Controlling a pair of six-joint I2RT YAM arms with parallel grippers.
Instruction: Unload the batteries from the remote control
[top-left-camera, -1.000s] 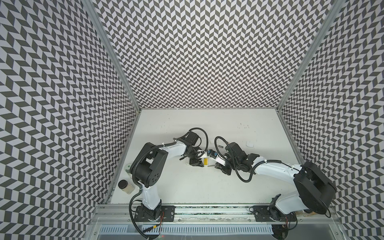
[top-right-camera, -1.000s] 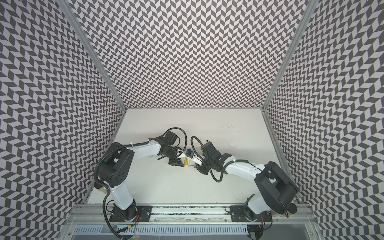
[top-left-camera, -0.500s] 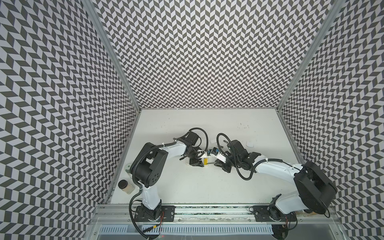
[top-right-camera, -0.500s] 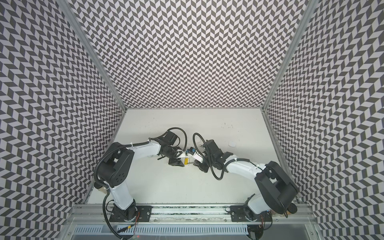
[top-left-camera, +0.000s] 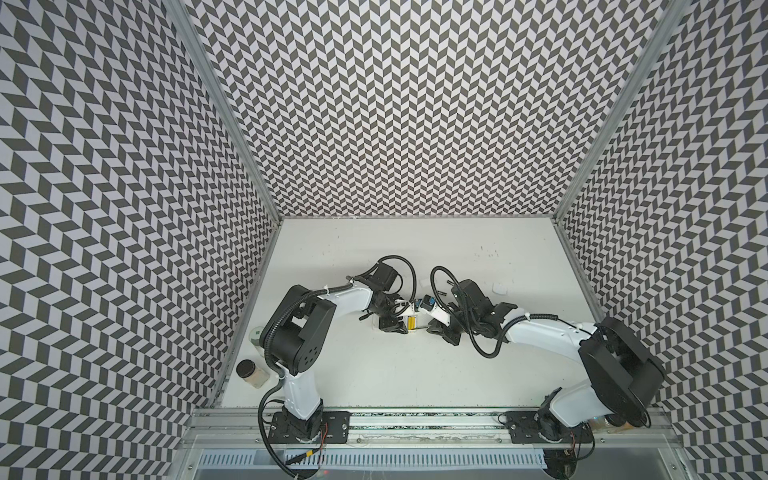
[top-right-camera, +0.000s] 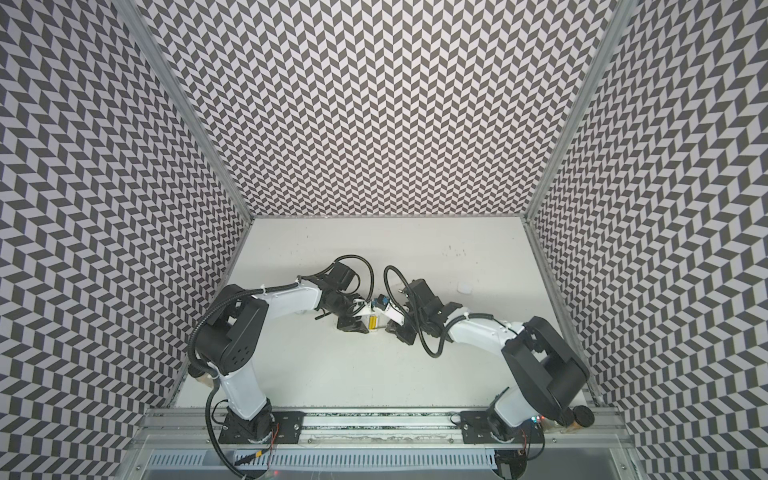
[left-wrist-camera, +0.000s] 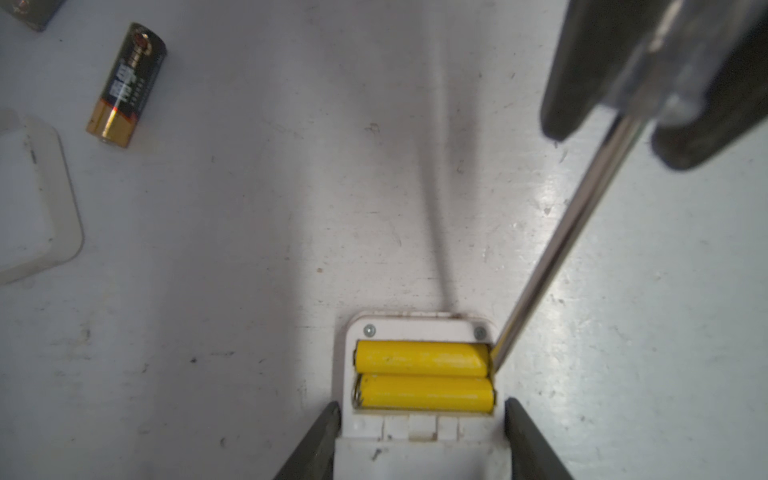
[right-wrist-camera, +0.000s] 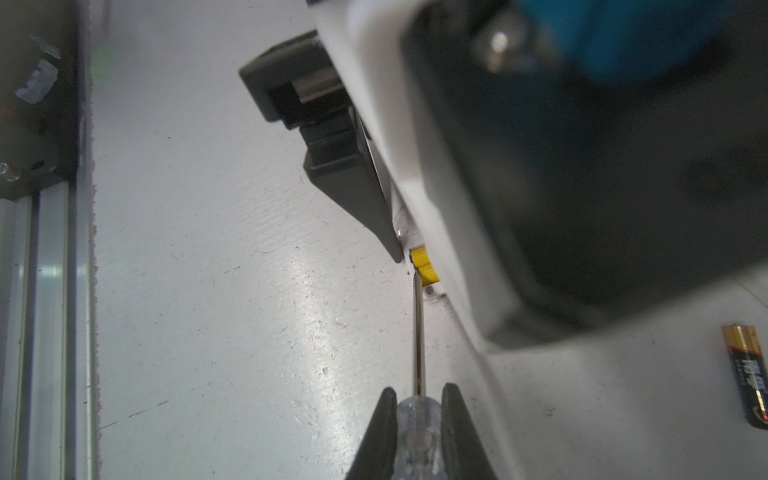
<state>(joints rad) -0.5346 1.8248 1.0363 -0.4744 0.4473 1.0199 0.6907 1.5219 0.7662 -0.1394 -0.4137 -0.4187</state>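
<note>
The left claw (left-wrist-camera: 422, 415), its jaws spread to the width of the white remote control (left-wrist-camera: 419, 453), pinches it by both sides on the tabletop (left-wrist-camera: 249, 249). Two yellow batteries (left-wrist-camera: 422, 358) lie in its uncovered compartment. The screwdriver (left-wrist-camera: 557, 245) tip sits at the end of the outer one, and the right claw (right-wrist-camera: 419, 399) is clamped on the tool's clear handle. A black-and-gold battery (left-wrist-camera: 124, 87) and the white cover (top-left-camera: 500, 288) lie loose, well apart from the remote.

Smooth yellow batteries (left-wrist-camera: 422, 359), scuffed table (left-wrist-camera: 249, 208)

Remote control (left-wrist-camera: 419, 453) partly off-frame.
</note>
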